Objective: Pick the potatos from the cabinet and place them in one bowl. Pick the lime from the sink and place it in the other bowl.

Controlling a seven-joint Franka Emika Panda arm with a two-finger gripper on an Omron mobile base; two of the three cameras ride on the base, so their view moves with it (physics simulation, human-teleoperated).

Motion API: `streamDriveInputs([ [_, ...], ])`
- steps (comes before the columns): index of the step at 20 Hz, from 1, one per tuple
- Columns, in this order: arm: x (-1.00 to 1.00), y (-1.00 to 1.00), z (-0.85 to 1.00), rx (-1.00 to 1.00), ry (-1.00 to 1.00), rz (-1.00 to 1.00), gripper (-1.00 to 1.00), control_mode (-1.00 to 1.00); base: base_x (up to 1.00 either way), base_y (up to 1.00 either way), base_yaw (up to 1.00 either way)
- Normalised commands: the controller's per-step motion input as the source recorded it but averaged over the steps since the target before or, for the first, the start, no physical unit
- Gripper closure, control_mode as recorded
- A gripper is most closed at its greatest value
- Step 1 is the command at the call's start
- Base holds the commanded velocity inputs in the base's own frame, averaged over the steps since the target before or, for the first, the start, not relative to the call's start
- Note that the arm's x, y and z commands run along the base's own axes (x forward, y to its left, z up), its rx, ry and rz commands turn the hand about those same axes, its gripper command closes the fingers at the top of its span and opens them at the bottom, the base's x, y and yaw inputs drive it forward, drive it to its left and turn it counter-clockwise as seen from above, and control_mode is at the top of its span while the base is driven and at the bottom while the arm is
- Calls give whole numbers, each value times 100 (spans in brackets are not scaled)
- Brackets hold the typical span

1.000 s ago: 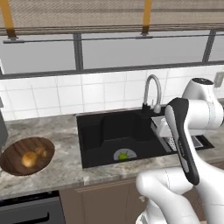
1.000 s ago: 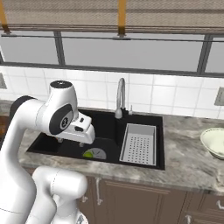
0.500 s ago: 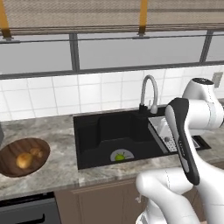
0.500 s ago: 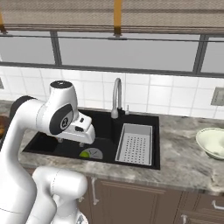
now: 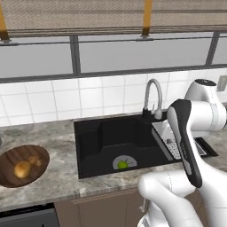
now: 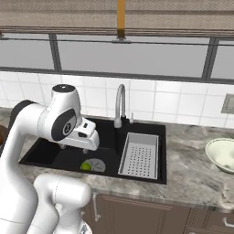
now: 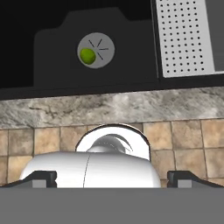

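A: How far along? The potatos look done, sitting in the wooden bowl on the left of the grey marble worktop.

B: Yep. The lime sits on the sink drain, unpicked. The hand hangs above, fingers wide apart, empty. The pale bowl waits right, under tiled wall and windows.

Lime on sink drain, seemingly; pale bowl far right.
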Motion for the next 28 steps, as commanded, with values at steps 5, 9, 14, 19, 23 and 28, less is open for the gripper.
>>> streamDriveInputs([
  [5, 0, 0, 0, 0, 0, 0, -100, 100, 30, -34, 0],
  [9, 0, 0, 0, 0, 0, 0, -100, 100, 9, -48, 0],
  [14, 0, 0, 0, 0, 0, 0, -100, 100, 1, -62, 0],
  [19, 0, 0, 0, 0, 0, 0, -100, 100, 3, -52, -1],
  [23, 0, 0, 0, 0, 0, 0, -100, 100, 21, -21, 0],
  [28, 0, 0, 0, 0, 0, 0, -100, 100, 36, 0, 0],
])
